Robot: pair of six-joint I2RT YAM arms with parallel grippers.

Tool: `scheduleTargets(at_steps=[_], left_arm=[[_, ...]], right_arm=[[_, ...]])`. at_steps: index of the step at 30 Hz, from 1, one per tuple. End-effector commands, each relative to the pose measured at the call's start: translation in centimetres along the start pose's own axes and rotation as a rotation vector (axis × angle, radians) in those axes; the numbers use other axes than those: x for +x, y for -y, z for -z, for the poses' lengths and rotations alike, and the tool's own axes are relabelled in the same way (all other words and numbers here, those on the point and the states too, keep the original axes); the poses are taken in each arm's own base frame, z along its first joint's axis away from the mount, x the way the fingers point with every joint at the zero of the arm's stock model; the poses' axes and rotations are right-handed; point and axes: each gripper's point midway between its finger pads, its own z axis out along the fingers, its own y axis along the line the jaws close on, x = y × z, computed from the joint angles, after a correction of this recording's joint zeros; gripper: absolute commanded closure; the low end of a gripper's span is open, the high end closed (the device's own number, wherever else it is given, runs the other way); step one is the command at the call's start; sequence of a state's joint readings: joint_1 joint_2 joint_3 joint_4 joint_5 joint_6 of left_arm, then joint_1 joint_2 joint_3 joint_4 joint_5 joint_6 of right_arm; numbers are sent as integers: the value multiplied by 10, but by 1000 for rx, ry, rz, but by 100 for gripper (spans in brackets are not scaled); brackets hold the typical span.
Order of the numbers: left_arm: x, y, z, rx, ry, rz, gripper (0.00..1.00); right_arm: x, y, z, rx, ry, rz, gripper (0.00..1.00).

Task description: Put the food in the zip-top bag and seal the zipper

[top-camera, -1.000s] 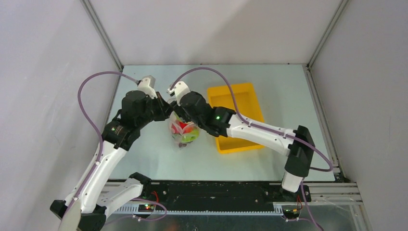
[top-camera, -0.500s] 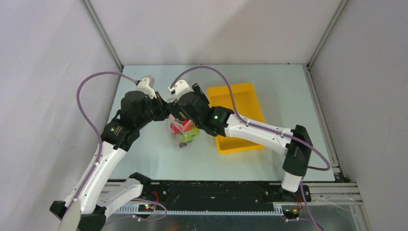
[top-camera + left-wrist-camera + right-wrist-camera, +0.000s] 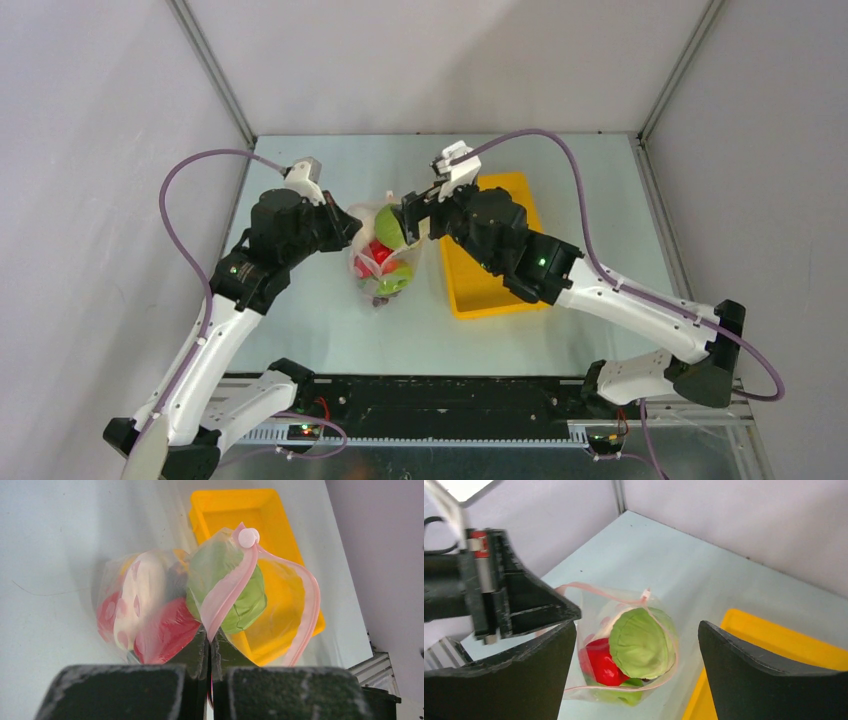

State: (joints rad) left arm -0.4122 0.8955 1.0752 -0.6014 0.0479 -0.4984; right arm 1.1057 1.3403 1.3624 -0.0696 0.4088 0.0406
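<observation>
Left gripper [image 3: 209, 645] fully closed, pinching the thin pink zipper strip [image 3: 227, 592] at the mouth edge of the clear floppy zip-top bag with faint pink dots [image 3: 150, 595], holding the edge up while the bag rests on the pale table [image 3: 320, 330]. Right gripper [image 3: 636, 630] spread wide and holding nothing; it hovers over the bag mouth, with neither black finger [image 3: 524, 675] touching the bag. In the right wrist view the bag [image 3: 589, 605] sits between the two fingers below, mouth gaping, and the pink zipper [image 3: 589, 587] loops around the opening. Pale green plastic toy cabbage [image 3: 639, 640] sits at the bag mouth, topmost of the food; a red toy piece [image 3: 599, 665] is under it to the left, and a green piece shows at the bottom. Left wrist view: a white toy radish [image 3: 142, 590] and the red piece [image 3: 165, 635] are inside the bag, the cabbage [image 3: 245, 605] is next to the zipper, and a pale round tab [image 3: 248, 537] sits at the strip's far end. Zipper unsealed. Yellow rectangular plastic tray [image 3: 495, 190] lies just beside the bag [image 3: 380, 265] on the right, under the right arm. In the top view the left gripper [image 3: 345, 228] and right gripper [image 3: 412, 215] face each other across the bag.
</observation>
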Motion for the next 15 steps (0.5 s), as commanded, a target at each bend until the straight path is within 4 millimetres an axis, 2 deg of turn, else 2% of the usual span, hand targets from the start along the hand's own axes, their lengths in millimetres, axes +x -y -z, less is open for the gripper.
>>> scheduleTargets(at_steps=[1,2,3,4,7,15], left_arm=[[-13,10,4,41,59,18,100],[-13,10,4,43,59,21,100],[-14,11,4,44,59,21,100],[-14,11,4,43,61,21,100],[-14,10,3,42,62,24,100],[-12,12,0,51,49,43,100]], right_arm=[[35,23,-7,63,-105,-137,8],[40,23,-8,55,-126,-175,9],[51,31,-11,75,-162,-190,12],[56,28,-12,53,-186,-232,14],[76,35,-19,52,-254,-279,22],[101,33,-35,27,-313,-309,51]])
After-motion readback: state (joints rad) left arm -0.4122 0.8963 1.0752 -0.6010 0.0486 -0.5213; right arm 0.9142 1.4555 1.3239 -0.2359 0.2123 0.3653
